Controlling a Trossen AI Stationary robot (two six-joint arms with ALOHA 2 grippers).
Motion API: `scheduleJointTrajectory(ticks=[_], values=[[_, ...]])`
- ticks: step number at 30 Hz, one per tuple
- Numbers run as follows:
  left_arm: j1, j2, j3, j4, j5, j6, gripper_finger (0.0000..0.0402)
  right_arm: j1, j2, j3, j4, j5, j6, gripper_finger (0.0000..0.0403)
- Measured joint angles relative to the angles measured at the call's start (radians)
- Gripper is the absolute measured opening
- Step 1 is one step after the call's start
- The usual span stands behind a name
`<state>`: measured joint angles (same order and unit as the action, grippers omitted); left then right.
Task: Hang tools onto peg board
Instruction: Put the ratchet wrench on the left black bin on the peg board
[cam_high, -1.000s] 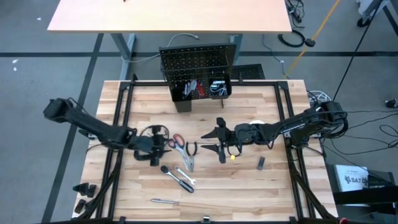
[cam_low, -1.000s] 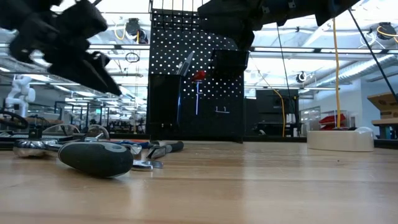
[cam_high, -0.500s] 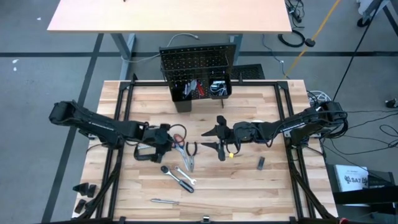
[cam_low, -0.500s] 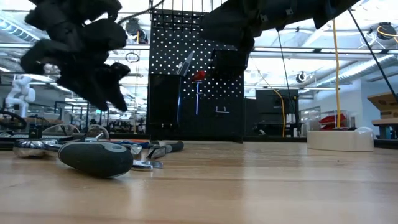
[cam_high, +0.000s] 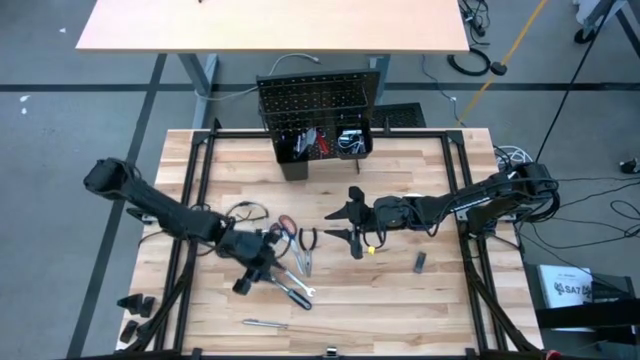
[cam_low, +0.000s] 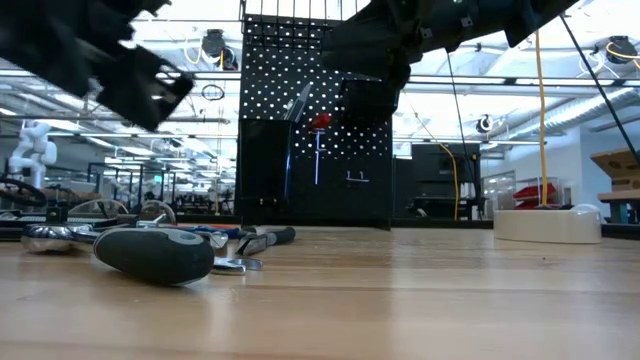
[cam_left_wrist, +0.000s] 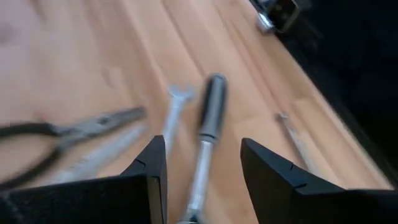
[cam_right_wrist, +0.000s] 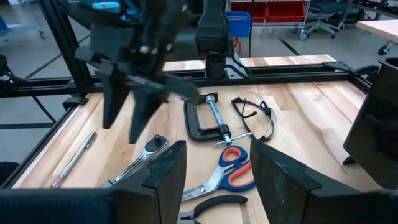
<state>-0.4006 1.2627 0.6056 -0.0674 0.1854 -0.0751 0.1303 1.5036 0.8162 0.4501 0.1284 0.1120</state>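
Left gripper (cam_high: 258, 272), fingers apart and empty, hovers over the ratchet wrench (cam_high: 285, 285) at table centre; peg board (cam_high: 318, 112) at twelve o'clock; right gripper (cam_high: 355, 225) open, empty, midway

Tools (cam_high: 295, 250) flat, scattered mid-table; black peg board (cam_high: 318, 100) upright behind.
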Motion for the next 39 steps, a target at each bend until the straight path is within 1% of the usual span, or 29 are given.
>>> scheduleJointTrajectory(ticks=[1, 3, 6, 9, 17, 20, 27, 30, 36, 39], values=[[-0.022, 0.007, 0.0, -0.001, -0.007, -0.024, 0.0139, 0.0, 0.0, 0.0, 0.0, 0.0, 0.0, 0.0171], [-0.068, 0.029, 0.0, -0.001, -0.038, -0.021, 0.0139, 0.0, 0.0, 0.0, 0.0, 0.0, 0.0, 0.0171], [-0.118, 0.073, 0.0, -0.001, -0.106, 0.055, 0.0138, 0.0, 0.0, 0.0, 0.001, 0.0, 0.0, 0.0171], [-0.131, 0.127, 0.0, -0.001, -0.162, 0.125, 0.0138, 0.0, 0.0, 0.0, 0.004, 0.0, 0.0, 0.0171], [-0.121, 0.266, -0.001, 0.009, -0.147, 0.143, 0.0138, 0.0, 0.0, 0.0, 0.005, 0.0, 0.007, 0.0171], [-0.12, 0.287, 0.0, 0.018, -0.147, 0.146, 0.0138, 0.0, 0.0, 0.0, 0.005, 0.0, 0.007, 0.0171], [-0.115, 0.292, 0.0, 0.038, -0.158, 0.169, 0.0135, 0.0, 0.0, 0.0, 0.011, 0.0, 0.007, 0.0171], [-0.104, 0.292, 0.0, 0.041, -0.169, 0.17, 0.0119, 0.0, 0.0, 0.0, 0.011, 0.0, 0.007, 0.0171], [-0.096, 0.294, 0.0, 0.042, -0.181, 0.169, 0.0065, 0.0, 0.0, 0.0, 0.011, 0.0, 0.008, 0.0171], [-0.096, 0.305, 0.0, 0.048, -0.166, 0.168, 0.0046, 0.0, 0.0, 0.0, 0.015, 0.0, 0.008, 0.0171]])
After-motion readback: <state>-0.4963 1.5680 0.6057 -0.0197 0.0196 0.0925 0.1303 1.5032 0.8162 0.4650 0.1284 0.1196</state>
